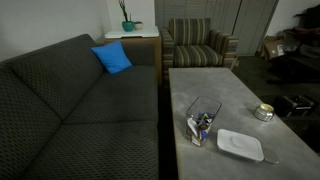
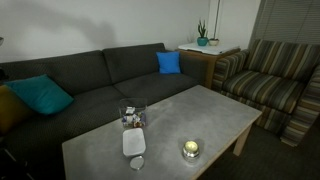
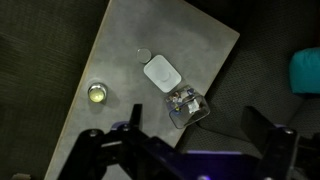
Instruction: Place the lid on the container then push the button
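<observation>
The clear container [image 1: 203, 120] stands on the grey table [image 1: 215, 85] near its sofa-side edge, with small dark and bluish items inside. The flat white lid [image 1: 240, 145] lies on the table right beside it. Both exterior views show them, with the container [image 2: 132, 117] just behind the lid [image 2: 134, 142]. In the wrist view, from high above, the lid [image 3: 162, 74] lies next to the container [image 3: 187, 104]. My gripper [image 3: 192, 128] is open and empty, far above the table, its fingers at the bottom of the wrist view. It shows in neither exterior view.
A round metallic object [image 2: 190, 149] with a lit top sits on the table, and a small grey disc [image 2: 137, 163] lies near the lid. A dark sofa [image 1: 70, 110] with a blue pillow [image 1: 112, 57] runs along the table. A striped armchair [image 1: 200, 45] stands at the table's end.
</observation>
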### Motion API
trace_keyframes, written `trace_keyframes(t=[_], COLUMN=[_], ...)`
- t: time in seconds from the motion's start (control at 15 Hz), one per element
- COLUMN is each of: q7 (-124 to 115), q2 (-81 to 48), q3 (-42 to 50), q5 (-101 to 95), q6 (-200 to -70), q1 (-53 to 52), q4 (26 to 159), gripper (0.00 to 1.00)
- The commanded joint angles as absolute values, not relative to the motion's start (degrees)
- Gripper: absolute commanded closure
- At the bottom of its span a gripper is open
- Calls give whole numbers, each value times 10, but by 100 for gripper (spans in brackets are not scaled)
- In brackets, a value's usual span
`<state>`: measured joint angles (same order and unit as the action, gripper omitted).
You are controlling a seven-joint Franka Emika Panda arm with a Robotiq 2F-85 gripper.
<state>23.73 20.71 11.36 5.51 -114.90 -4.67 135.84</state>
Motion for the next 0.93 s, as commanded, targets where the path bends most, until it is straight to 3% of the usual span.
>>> trace_keyframes(t=[0.0, 0.6, 0.87], q7=[214, 241, 311], q2=[192, -12, -127], q3=[84, 33, -3], q5=[50, 130, 177], q6=[-1159, -1276, -1252], q1=[-32, -52, -36], q4=[1353, 1313, 1249], gripper=[0, 0, 0])
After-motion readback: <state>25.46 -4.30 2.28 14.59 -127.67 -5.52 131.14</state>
